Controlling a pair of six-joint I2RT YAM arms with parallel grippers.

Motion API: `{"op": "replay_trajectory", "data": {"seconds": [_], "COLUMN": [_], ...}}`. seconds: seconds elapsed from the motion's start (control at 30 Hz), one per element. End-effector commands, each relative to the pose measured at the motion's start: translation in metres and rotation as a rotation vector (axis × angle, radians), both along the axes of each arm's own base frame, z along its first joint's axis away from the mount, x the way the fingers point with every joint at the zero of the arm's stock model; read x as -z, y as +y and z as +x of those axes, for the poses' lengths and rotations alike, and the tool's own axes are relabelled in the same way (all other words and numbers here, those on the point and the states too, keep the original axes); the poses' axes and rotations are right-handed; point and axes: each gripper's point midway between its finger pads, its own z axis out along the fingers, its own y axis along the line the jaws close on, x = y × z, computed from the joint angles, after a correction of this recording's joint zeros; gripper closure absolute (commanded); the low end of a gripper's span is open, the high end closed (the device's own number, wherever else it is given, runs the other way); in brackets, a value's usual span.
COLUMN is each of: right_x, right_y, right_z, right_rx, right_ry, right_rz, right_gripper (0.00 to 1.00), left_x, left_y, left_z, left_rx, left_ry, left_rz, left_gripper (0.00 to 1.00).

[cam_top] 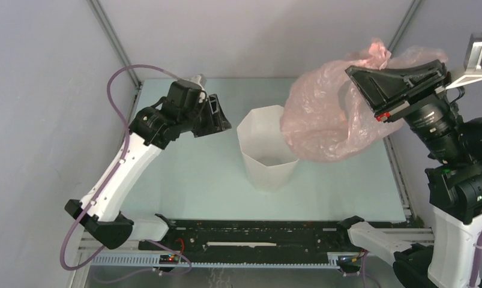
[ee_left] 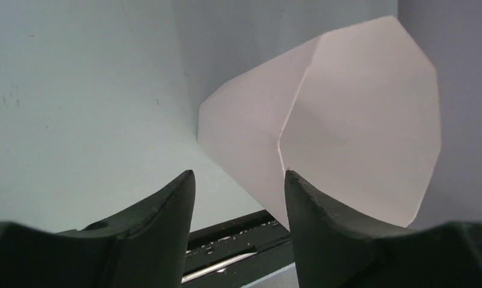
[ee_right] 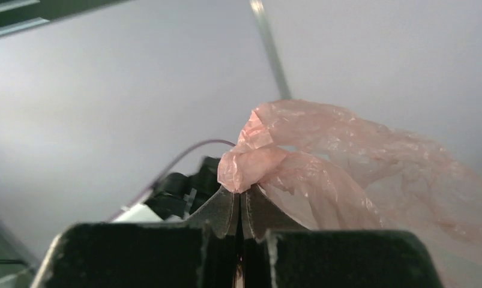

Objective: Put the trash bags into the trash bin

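The white faceted trash bin [cam_top: 267, 150] stands upright in the middle of the table. The pale-pink trash bag [cam_top: 328, 114] hangs in the air just right of the bin, its lower edge over the bin's right rim. My right gripper [cam_top: 353, 72] is shut on a bunched part of the bag [ee_right: 250, 168], held high at the right. My left gripper [cam_top: 220, 117] is open and empty, left of the bin. In the left wrist view the gripper [ee_left: 238, 180] faces the bin's side wall [ee_left: 346, 138] a short way off.
The pale-green table surface [cam_top: 190, 180] lies inside grey enclosure walls. A black rail [cam_top: 256, 234] runs along the near edge between the arm bases. A metal frame post [ee_right: 271, 51] shows behind the bag.
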Motion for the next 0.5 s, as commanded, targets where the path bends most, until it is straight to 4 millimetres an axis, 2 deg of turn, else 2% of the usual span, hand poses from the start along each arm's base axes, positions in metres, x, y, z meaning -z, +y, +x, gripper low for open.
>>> {"op": "replay_trajectory", "data": {"seconds": [0.0, 0.17, 0.23, 0.27, 0.33, 0.47], "right_x": [-0.049, -0.069, -0.068, -0.062, -0.044, 0.025], "right_y": [0.035, 0.066, 0.075, 0.077, 0.067, 0.022], "right_z": [-0.020, -0.018, -0.008, 0.003, 0.026, 0.072], "right_rx": [-0.304, -0.458, -0.481, -0.449, -0.310, 0.049], "right_ry": [-0.061, -0.055, -0.007, 0.035, 0.135, 0.351], "right_rz": [0.153, 0.254, 0.290, 0.304, 0.339, 0.421], "right_gripper": [1.00, 1.00, 1.00, 1.00, 1.00, 1.00], "left_x": [-0.027, -0.043, -0.047, -0.047, -0.047, -0.046], "left_y": [0.004, 0.022, 0.029, 0.032, 0.039, 0.056], "left_z": [-0.014, -0.034, -0.044, -0.049, -0.059, -0.079], "left_rx": [0.021, 0.024, 0.013, 0.007, -0.009, -0.045], "left_ry": [-0.086, -0.156, -0.170, -0.173, -0.172, -0.183], "left_rz": [-0.063, -0.083, -0.102, -0.111, -0.130, -0.158], "left_gripper": [0.35, 0.19, 0.16, 0.15, 0.14, 0.11]}}
